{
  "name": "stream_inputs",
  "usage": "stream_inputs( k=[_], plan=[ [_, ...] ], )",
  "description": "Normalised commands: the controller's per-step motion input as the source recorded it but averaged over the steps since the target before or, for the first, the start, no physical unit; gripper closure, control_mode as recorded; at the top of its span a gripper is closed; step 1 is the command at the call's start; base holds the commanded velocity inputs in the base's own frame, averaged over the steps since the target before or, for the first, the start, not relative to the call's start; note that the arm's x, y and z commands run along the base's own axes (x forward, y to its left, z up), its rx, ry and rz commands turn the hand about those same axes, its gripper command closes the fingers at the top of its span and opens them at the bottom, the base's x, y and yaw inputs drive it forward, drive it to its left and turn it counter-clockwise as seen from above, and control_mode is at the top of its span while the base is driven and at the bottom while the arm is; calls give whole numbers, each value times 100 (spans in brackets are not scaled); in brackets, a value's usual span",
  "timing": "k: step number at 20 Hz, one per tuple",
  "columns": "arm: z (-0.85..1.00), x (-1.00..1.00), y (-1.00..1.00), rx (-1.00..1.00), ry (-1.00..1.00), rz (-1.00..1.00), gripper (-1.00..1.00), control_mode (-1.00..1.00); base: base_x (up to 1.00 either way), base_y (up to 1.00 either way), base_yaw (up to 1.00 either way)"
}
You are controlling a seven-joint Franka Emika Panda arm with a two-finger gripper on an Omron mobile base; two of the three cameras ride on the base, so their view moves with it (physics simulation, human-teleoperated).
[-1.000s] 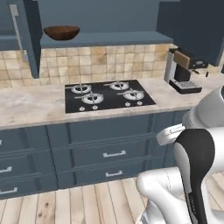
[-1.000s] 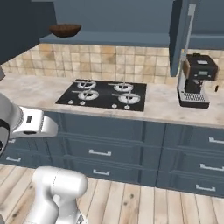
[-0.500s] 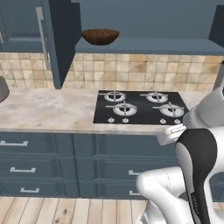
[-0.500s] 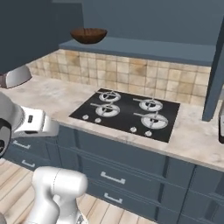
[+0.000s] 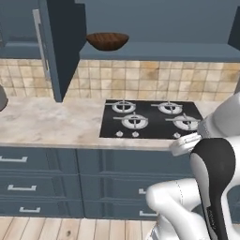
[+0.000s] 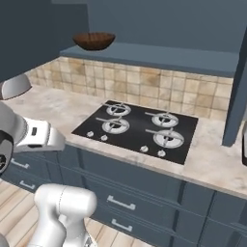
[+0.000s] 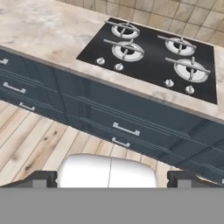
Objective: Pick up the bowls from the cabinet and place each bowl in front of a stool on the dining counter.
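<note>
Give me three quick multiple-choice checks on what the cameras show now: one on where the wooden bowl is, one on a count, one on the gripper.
1. Where is the brown wooden bowl?
A. on the open cabinet shelf above the counter
B. on the gas hob
C. on the floor

2. How many burners does the black gas hob have?
A. two
B. four
C. six

3. What state is the gripper in?
A. shut on the bowl
B. open and holding nothing
C. shut on a drawer handle

Answers: 1 A, the bowl rests on the shelf, left of the hob. 2 B, four rings show. 3 B, the finger tips stand far apart in the hand view.
</note>
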Motion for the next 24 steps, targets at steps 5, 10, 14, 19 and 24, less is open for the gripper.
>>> stream_inputs(
  k=[5, 10, 14, 19, 24],
  plan=[
    [0, 0, 0, 0, 0, 0, -100, 100, 78, 2, -2],
    [0, 0, 0, 0, 0, 0, -100, 100, 100, 0, -3],
    [0, 0, 0, 0, 0, 0, -100, 100, 100, 17, -9],
    [0, 0, 0, 0, 0, 0, -100, 100, 100, 54, -16],
    [0, 0, 0, 0, 0, 0, -100, 100, 92, 57, -18]
  ],
)
